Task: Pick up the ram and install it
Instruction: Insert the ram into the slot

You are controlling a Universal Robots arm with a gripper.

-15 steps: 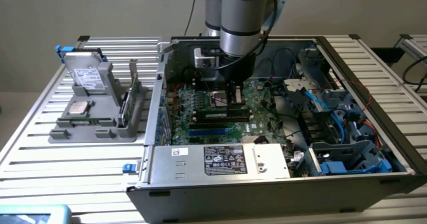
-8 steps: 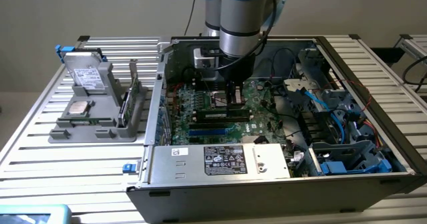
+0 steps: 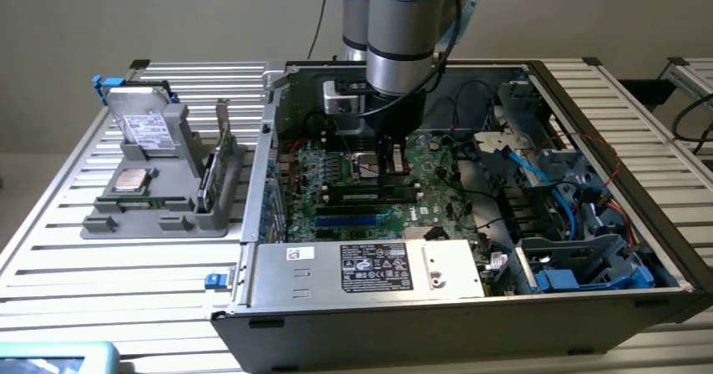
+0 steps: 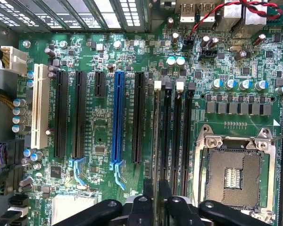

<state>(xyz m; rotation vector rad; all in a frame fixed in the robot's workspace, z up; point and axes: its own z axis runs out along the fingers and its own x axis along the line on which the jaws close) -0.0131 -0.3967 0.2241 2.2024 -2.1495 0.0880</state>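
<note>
Silver slats make up the tabletop (image 3: 112, 265), and a big open computer case (image 3: 446, 341) lies on it with its open side up, most likely so the arm can reach straight down inside. On the exterior view's left, a grey holder (image 3: 167, 219) keeps spare parts ready: a boxy drive (image 3: 145, 128) at the far end and a small square chip (image 3: 134, 179) nearer. The arm reaches down into the middle of the case, and its pincer (image 3: 386, 169) hangs just over the green motherboard (image 4: 104, 136). In the wrist view the ram (image 4: 156, 136) looks like a thin line, because it stands on its long edge, lined up with the black slots. That is how it must stand to fit. It runs along the slot farthest from the empty chip socket (image 4: 233, 174). I think it sits in that slot, but I cannot tell if it is pushed all the way down. The ram passes right through the middle of the pincer. I cannot tell if the pincer is squeezing the ram or just standing around it.
</note>
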